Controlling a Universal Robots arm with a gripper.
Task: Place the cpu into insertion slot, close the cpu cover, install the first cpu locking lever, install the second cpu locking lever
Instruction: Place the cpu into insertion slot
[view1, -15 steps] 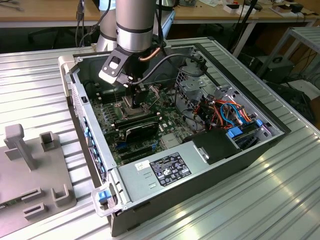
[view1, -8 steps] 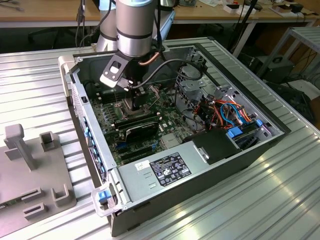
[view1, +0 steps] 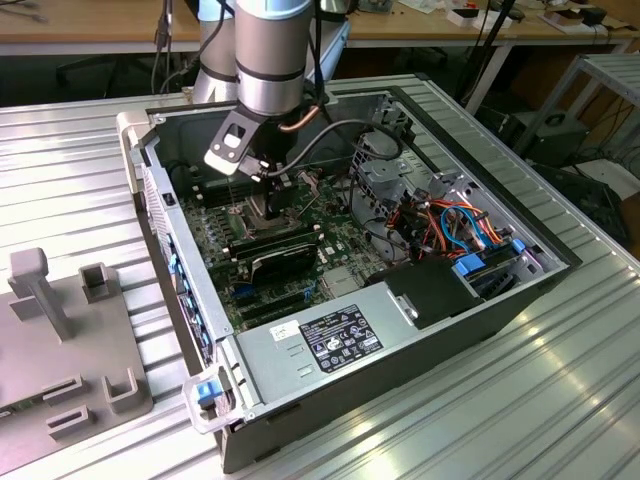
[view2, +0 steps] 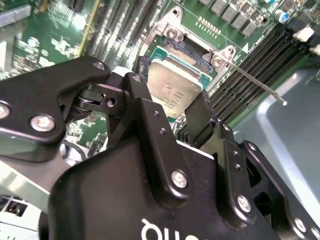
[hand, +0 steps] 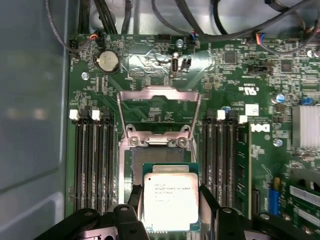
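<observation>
First wrist view: hand (hand: 170, 194) clamped on cpu (hand: 171, 202) side edges; cpu square, dull silver lid, green rim, faint print, held over near part of insertion slot (hand: 150, 156), dark pin field exposed. Beyond, cpu cover (hand: 160, 91) flipped open.

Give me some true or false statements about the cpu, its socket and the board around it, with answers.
1. The gripper grips the cpu between its fingers. True.
2. The cpu cover is shut over the insertion slot. False: it is swung open, and part of the pin field lies bare.
3. A coin cell battery sits on the motherboard. True.
4. The memory slots lie on one side of the insertion slot alone. False: they run along both sides.
</observation>
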